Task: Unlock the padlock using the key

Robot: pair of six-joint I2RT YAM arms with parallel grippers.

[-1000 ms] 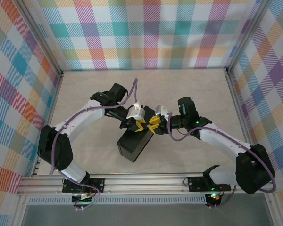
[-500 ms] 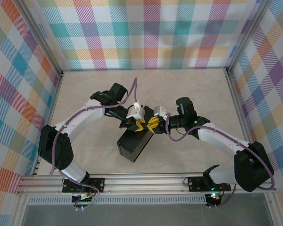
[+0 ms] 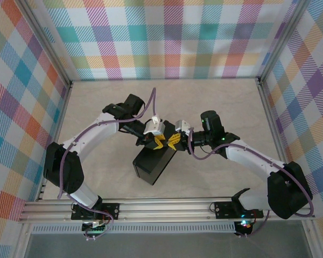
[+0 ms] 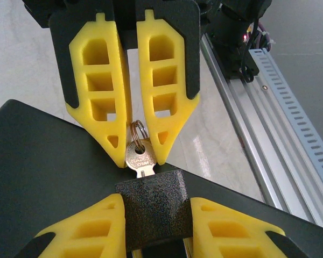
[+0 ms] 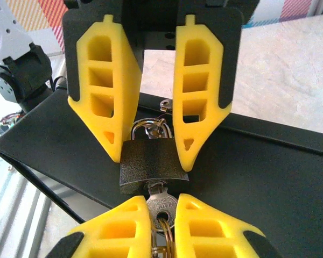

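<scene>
Since a second ago the right gripper [image 3: 175, 141] has slid a touch toward 9 o'clock and drawn its jaws in. They now pinch the head of the key [image 4: 138, 157]. Facing it, the left gripper [image 3: 159, 141] is clamped on the body of the padlock [image 5: 151, 164], held over the far end of the dark box [image 3: 151, 167], whose bulk runs off toward 7 o'clock. The key's blade sits in the keyhole. The shackle [image 5: 149, 129] looks seated at both legs, as far as I can tell. So I'd judge insertion done, with the turn and the shackle's release left.
</scene>
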